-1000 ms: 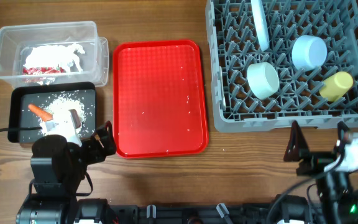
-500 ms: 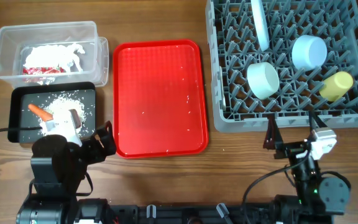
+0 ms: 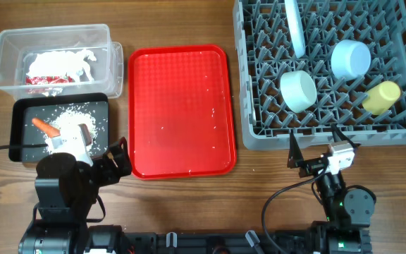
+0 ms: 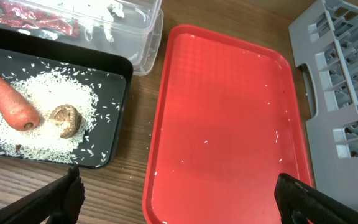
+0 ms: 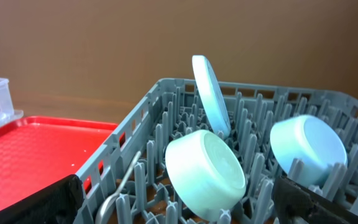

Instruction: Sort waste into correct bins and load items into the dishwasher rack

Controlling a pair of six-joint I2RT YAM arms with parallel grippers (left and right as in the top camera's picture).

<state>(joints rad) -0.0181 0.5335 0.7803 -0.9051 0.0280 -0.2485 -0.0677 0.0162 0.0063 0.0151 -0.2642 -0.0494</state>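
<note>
The red-and-white wrapper point(image 3: 48, 79) lies in the clear tub point(image 3: 5, 42). The carrot piece point(image 4: 8, 102), rice point(image 4: 48, 87) and brownish lump point(image 4: 66, 119) lie in the black tray point(image 3: 20, 106). The grey rack point(image 3: 400, 130) holds the plate point(image 3: 294, 28) on edge, the pale green bowl point(image 3: 298, 90), the light blue bowl point(image 3: 350, 58), the yellow cup point(image 3: 381, 97) and the spoon point(image 5: 122, 183). My left gripper point(image 4: 185, 211) is open and empty just left of the red tray's near-left corner. My right gripper point(image 5: 179, 214) is open and empty, just before the rack's front wall.
The flat red serving tray point(image 3: 182, 106) lies between the bins and the rack, with a few rice grains on it. The left arm base stands in front of the black tray. Bare wood table lies in front of the red tray.
The right arm has moved left and in toward the rack's front edge. The left arm and all objects have stayed put.
</note>
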